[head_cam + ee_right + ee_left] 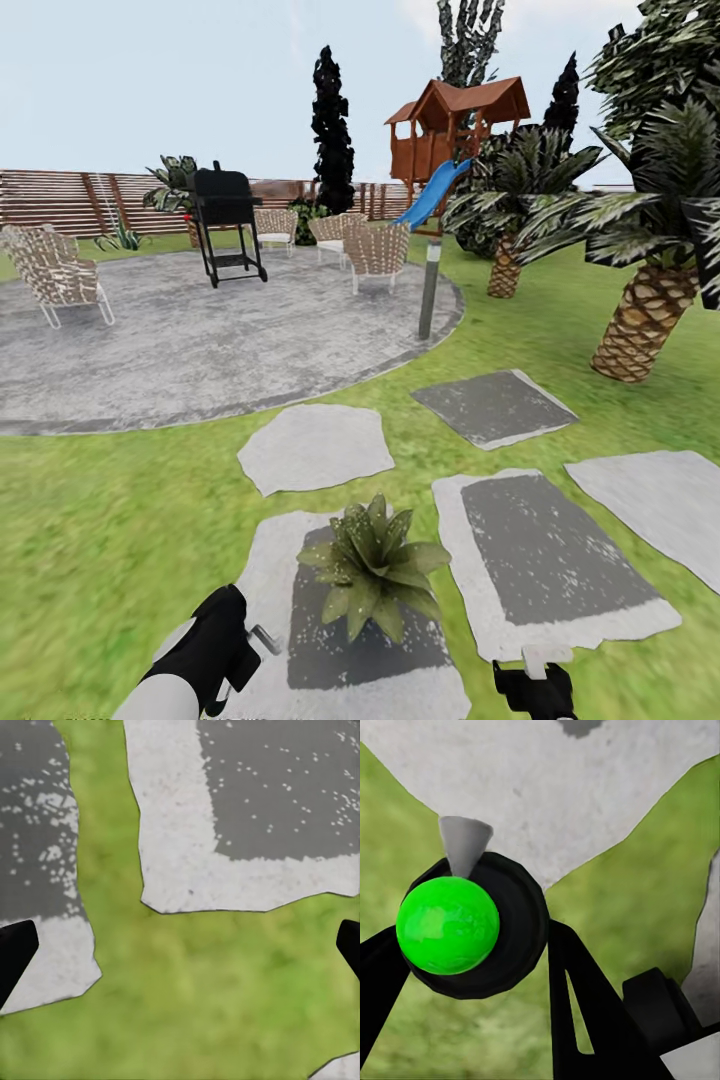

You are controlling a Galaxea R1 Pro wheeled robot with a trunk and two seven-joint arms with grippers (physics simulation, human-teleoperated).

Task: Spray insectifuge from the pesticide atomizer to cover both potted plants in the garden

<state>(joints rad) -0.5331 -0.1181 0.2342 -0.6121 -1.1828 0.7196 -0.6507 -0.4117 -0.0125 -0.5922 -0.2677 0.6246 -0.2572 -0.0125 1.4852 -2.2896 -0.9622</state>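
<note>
Green-bodied atomizer (448, 924) sits clamped in left hand (225, 640), pale nozzle (463, 844) aimed over a stepping stone (585, 787). Right hand (535, 690) hangs with fingers spread, holding nothing, above grass (195, 975). One plant (375, 565) stands on the stone just ahead.

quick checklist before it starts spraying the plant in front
1. Atomizer in the left gripper: ok, the pesticide atomizer sits between its fingers.
2. Nozzle aimed at the plant: cannot tell.
3. Potted plant in front: ok, on a stepping stone just ahead of the left gripper.
4. Right gripper free: ok, fingers wide, nothing between them.
5. Second plant located: cannot tell.
</note>
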